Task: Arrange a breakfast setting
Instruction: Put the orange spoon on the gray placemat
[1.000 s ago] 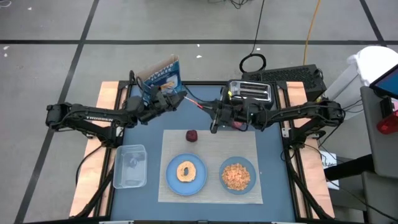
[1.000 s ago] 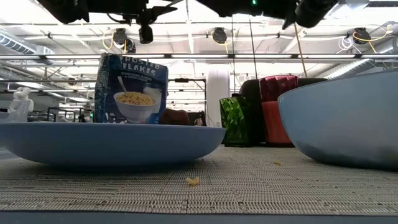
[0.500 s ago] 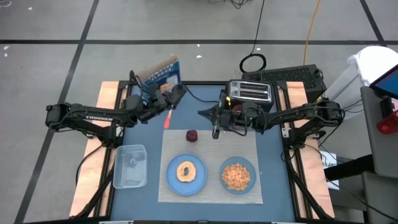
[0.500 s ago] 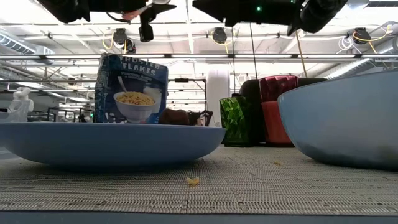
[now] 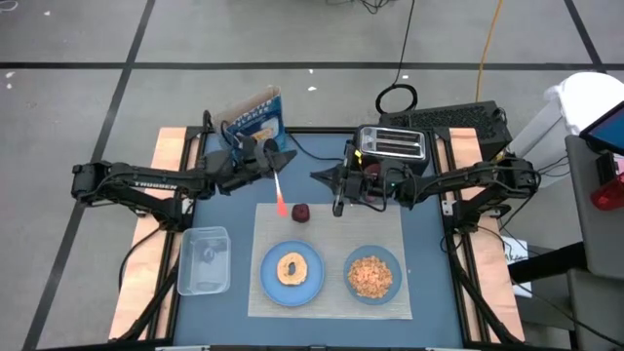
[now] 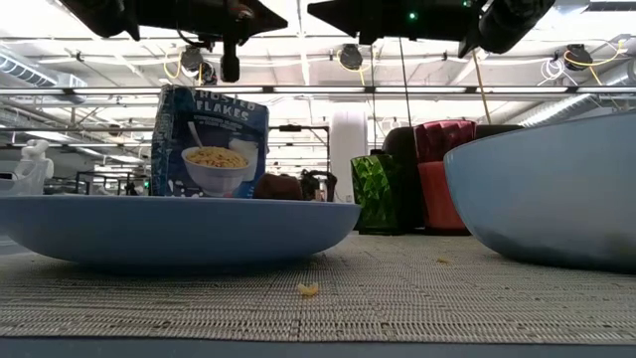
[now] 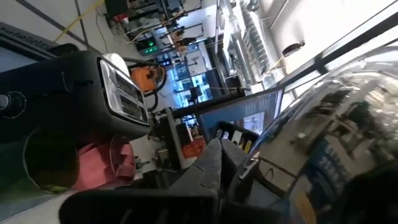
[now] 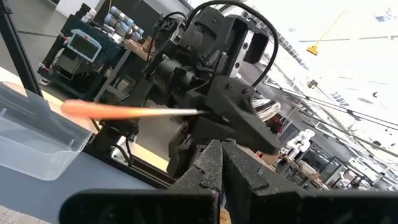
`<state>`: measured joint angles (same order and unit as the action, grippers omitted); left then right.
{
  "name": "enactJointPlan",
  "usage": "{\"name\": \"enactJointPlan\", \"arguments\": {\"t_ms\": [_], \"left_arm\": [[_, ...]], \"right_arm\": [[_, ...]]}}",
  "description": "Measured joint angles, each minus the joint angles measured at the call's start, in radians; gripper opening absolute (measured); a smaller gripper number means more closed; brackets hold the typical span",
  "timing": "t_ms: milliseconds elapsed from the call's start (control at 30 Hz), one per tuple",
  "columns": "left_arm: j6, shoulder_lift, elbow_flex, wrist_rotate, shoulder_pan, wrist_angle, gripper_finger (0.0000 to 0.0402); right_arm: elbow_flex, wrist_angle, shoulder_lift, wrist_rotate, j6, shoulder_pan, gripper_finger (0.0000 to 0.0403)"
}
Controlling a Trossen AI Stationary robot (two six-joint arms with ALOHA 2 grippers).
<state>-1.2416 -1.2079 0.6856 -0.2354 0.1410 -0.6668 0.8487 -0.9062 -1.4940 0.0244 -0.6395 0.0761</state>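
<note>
The orange-handled metal spoon (image 5: 281, 195) sticks out of my left gripper (image 5: 281, 156) above the far left corner of the beige placemat (image 5: 331, 234). My right gripper (image 5: 318, 177) is shut and holds nothing; it faces the left one a short way to its right. On the placemat stand the light-blue plate (image 5: 268, 283) with the bagel (image 5: 292, 269) on it and the light-blue bowl (image 5: 371, 255), filled with cereal. The dark-red fruit (image 5: 301, 213) lies on the mat behind the plate. My left gripper pinches the spoon's metal shaft (image 8: 186, 112) between its two fingers, close to the spoon's bowl (image 7: 323, 118). The fingers come in about level from the table's left and lie across the spoon. The orange handle (image 8: 106, 111) juts toward the near edge, clear of the table.
A black toaster (image 5: 392, 144) stands at the back, just behind my right gripper. A cereal box (image 5: 252, 117) stands at the back left behind my left gripper. A clear plastic tub (image 5: 203, 258) sits left of the placemat.
The spoon's orange handle, which pointed at my right gripper, has come away from it and swung round toward the table's near edge. Its metal end has stayed in my left gripper.
</note>
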Motion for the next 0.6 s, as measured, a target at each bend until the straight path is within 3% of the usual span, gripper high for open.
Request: {"name": "enactJointPlan", "arguments": {"t_ms": [233, 600], "left_arm": [[0.002, 0.0, 0.0, 0.049, -0.002, 0.0, 0.0005], [-0.01, -0.001, -0.001, 0.116, -0.041, 0.117, 0.0004]], "right_arm": [[0.001, 0.0, 0.001, 0.0, 0.058, 0.0, 0.0], [0.001, -0.002, 0.001, 0.0, 0.494, 0.0, 0.0]]}}
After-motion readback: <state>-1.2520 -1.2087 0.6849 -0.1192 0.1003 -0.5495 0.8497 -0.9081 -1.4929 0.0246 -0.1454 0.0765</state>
